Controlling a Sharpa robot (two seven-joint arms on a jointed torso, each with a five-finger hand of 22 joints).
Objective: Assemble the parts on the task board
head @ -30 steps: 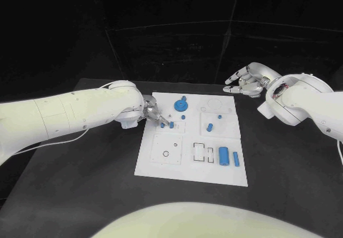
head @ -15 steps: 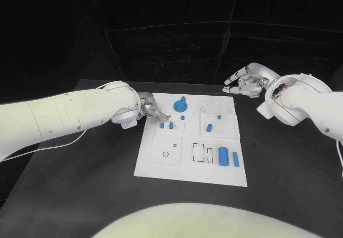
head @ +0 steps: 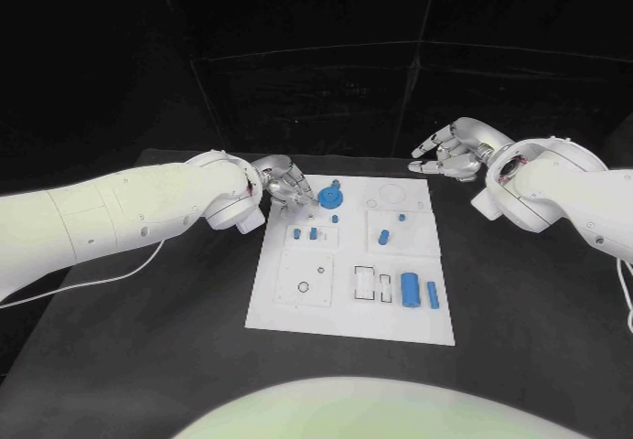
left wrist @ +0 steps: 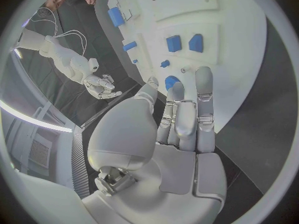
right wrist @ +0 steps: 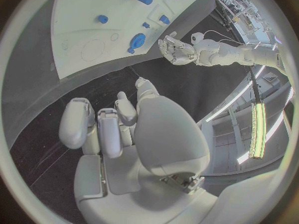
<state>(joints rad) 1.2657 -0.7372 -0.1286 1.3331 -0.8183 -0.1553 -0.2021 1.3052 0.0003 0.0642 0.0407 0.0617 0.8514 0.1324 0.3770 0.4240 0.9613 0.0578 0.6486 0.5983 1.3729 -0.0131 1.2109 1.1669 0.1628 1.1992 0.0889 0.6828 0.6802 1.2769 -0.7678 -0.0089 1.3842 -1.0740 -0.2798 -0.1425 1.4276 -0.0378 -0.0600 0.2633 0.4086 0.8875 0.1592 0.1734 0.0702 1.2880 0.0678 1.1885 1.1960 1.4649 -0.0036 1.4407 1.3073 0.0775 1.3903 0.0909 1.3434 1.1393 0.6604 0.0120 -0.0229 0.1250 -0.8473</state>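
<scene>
Left hand point(head: 280, 176) — I read its fingers point(left wrist: 204, 92) as extended side by side, nothing between them, hovering over the far left corner of the task board point(head: 297, 306). In my left wrist view the fingertips sit just short of the round blue part point(head: 331, 194) with the two small blue blocks point(left wrist: 184, 43) farther beyond.

Right hand point(head: 455, 151) — fingers point(right wrist: 79, 122) curled loosely inward, grasping nothing, held over the black table point(head: 132, 347) beyond the board's far right corner and apart from it.

Task board: white plate, middle of the table, long side running away from me.
- Round blue part, far edge, left of centre.
- Two small blue blocks point(head: 305, 233) side by side in the left panel, nearer than the round part.
- Small blue peg point(head: 337, 218) between the round part and the blocks.
- Blue piece point(head: 384, 237) and a smaller blue dot point(head: 401, 218) in the right panel.
- Blue cylinder point(head: 411, 289) and thin blue bar point(head: 432, 294), lying near the near right edge, beside two rectangular outlines point(head: 373, 283).
- Circular outline point(head: 304, 286), near left panel.
</scene>
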